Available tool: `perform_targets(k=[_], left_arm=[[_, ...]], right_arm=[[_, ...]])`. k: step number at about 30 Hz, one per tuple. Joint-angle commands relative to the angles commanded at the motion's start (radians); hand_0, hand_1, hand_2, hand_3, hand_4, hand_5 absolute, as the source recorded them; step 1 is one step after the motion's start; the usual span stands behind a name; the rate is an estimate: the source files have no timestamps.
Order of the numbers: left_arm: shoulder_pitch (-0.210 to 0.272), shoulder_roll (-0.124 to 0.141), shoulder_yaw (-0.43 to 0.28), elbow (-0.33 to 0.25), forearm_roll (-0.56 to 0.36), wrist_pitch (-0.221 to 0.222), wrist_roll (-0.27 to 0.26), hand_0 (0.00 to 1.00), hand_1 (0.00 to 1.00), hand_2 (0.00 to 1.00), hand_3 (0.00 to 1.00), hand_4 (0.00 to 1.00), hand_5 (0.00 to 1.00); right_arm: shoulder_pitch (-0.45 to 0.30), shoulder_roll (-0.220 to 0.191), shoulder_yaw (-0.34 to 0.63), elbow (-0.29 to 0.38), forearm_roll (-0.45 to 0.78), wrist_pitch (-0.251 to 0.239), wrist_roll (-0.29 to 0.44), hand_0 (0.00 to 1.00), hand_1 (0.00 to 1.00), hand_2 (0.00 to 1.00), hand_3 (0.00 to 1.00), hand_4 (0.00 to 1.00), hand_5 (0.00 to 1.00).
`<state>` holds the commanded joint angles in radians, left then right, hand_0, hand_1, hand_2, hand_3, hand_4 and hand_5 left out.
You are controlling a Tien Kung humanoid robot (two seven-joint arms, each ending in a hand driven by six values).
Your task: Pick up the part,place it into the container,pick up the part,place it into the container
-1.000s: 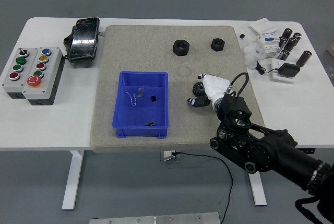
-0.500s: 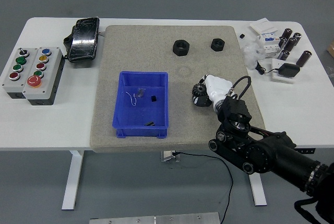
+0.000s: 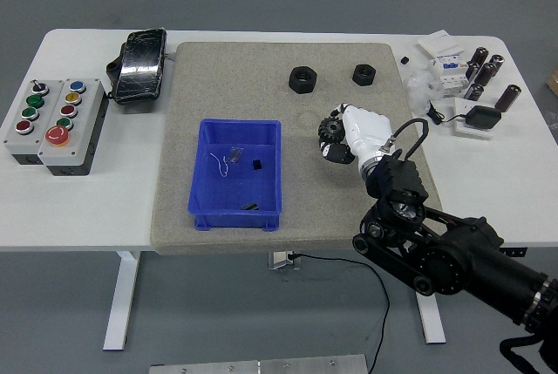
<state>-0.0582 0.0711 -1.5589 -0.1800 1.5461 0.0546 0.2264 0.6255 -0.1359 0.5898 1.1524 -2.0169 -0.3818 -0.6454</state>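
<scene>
White right hand (image 3: 347,134) over beige mat (image 3: 218,86), fingers curled, holding a black gear; blue container (image 3: 197,191) left

Robotics lab or test workshop. Bare grey floor, no furnishing. White height-frame table (image 3: 261,217) on metal legs, loose black cable (image 3: 349,265) hanging beneath. Grey felt work mat (image 3: 227,86) laid on top. Grey push-button control boxes with coloured buttons (image 3: 52,121) at left. Black cylindrical capacitors (image 3: 484,69) and small white electrical parts (image 3: 445,64) at far right. Blue plastic parts bin (image 3: 235,208) on mat.
</scene>
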Motion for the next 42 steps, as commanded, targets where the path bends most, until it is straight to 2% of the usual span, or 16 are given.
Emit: perform_targets(k=[5,7,10,13,14,19,20,25,27,31,32,37,38,42], left_arm=[[-0.002,-0.002,-0.001,0.000,0.001,0.000,0.000,0.630,0.552,0.532,0.607,0.655,0.392],[-0.004,-0.002,-0.001,0.000,0.000,0.000,0.000,0.630,0.552,0.531,0.607,0.656,0.397],[-0.005,-0.001,-0.001,0.000,0.000,0.000,0.000,0.630,0.552,0.531,0.607,0.656,0.397],[-0.004,0.000,-0.004,0.000,0.003,0.000,0.003,0.630,0.552,0.531,0.607,0.656,0.397],[-0.003,0.000,-0.005,0.000,0.003,0.000,0.003,0.630,0.553,0.531,0.608,0.658,0.400],[-0.003,0.001,-0.007,0.000,0.005,0.000,0.005,0.630,0.553,0.531,0.608,0.658,0.400],[-0.004,0.001,-0.006,0.000,0.004,0.000,0.005,0.630,0.552,0.531,0.608,0.659,0.402],[-0.005,-0.001,-0.005,0.000,0.004,0.000,0.004,0.630,0.552,0.531,0.608,0.659,0.402],[-0.005,0.000,-0.006,0.000,0.005,0.000,0.005,0.630,0.553,0.531,0.608,0.660,0.403],[-0.005,0.001,-0.006,0.000,0.006,0.000,0.005,0.630,0.553,0.531,0.608,0.660,0.403],[-0.006,0.001,-0.006,0.000,0.006,0.000,0.004,0.630,0.552,0.532,0.609,0.660,0.402],[-0.006,0.000,-0.007,0.000,0.008,-0.001,0.004,0.630,0.552,0.532,0.609,0.660,0.402],[-0.006,0.000,-0.007,0.000,0.008,-0.001,0.004,0.630,0.553,0.531,0.608,0.660,0.403],[-0.006,0.000,-0.010,0.000,0.010,-0.001,0.003,0.630,0.553,0.531,0.608,0.660,0.403]], right_arm=[[0.003,0.004,-0.066,0.111,-0.024,-0.026,0.000,0.606,0.592,0.531,0.675,0.515,0.180],[0.009,0.013,-0.107,0.160,-0.052,-0.020,0.000,0.610,0.597,0.551,0.674,0.513,0.183],[0.023,0.023,-0.149,0.193,-0.078,-0.003,0.000,0.610,0.597,0.551,0.674,0.513,0.183],[0.045,0.031,-0.185,0.197,-0.086,0.018,0.000,0.610,0.597,0.551,0.674,0.513,0.183],[0.050,0.032,-0.193,0.196,-0.085,0.022,0.000,0.626,0.612,0.604,0.678,0.514,0.184],[0.074,0.041,-0.234,0.179,-0.074,0.047,0.000,0.626,0.612,0.604,0.678,0.514,0.184],[0.077,0.043,-0.241,0.173,-0.070,0.052,0.000,0.654,0.635,0.646,0.681,0.514,0.198],[0.081,0.048,-0.262,0.151,-0.056,0.076,0.000,0.654,0.635,0.646,0.681,0.514,0.198],[0.082,0.048,-0.265,0.148,-0.054,0.082,0.000,0.676,0.667,0.671,0.684,0.549,0.222],[0.084,0.048,-0.267,0.148,-0.059,0.086,0.000,0.676,0.667,0.671,0.684,0.549,0.222],[0.084,0.048,-0.267,0.148,-0.060,0.085,0.000,0.672,0.675,0.679,0.686,0.590,0.221],[0.084,0.050,-0.271,0.147,-0.062,0.080,0.000,0.672,0.675,0.679,0.686,0.590,0.221],[0.083,0.051,-0.272,0.147,-0.063,0.077,0.000,0.672,0.674,0.680,0.688,0.641,0.219],[0.082,0.053,-0.274,0.144,-0.064,0.064,0.000,0.672,0.674,0.680,0.688,0.641,0.219]])
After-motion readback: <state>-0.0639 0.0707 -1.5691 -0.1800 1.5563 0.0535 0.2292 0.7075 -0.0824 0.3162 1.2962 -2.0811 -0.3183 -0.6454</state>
